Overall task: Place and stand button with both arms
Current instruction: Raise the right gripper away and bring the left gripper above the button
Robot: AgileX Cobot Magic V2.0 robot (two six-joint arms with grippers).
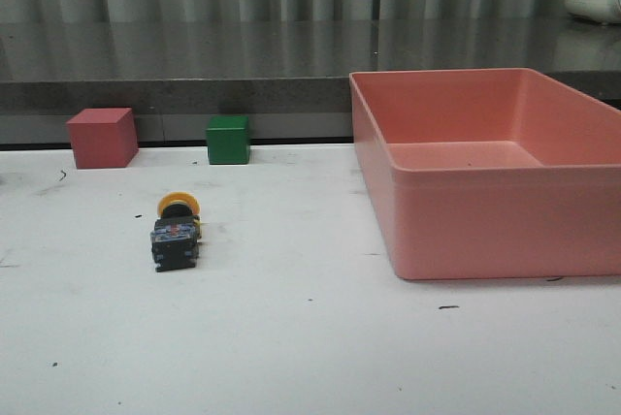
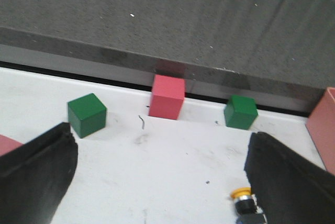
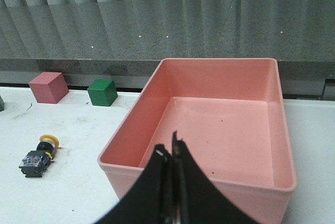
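The button point(image 1: 177, 232) lies on its side on the white table, left of centre, its yellow cap pointing toward the back and its black and blue block toward the front. Neither arm shows in the front view. In the left wrist view my left gripper point(image 2: 159, 145) is open wide with only bare table between its fingers, and the button point(image 2: 245, 203) lies just beside the inner edge of one finger point(image 2: 288, 182). My right gripper point(image 3: 168, 152) is shut with nothing in it, hovering in front of the pink bin, with the button point(image 3: 39, 156) well off to the side.
A large pink bin point(image 1: 466, 231) fills the right half of the table. A red cube point(image 1: 101, 138) and a green cube point(image 1: 228, 140) stand at the back by the dark ledge point(image 1: 194, 95). Another green cube point(image 2: 86, 114) shows in the left wrist view.
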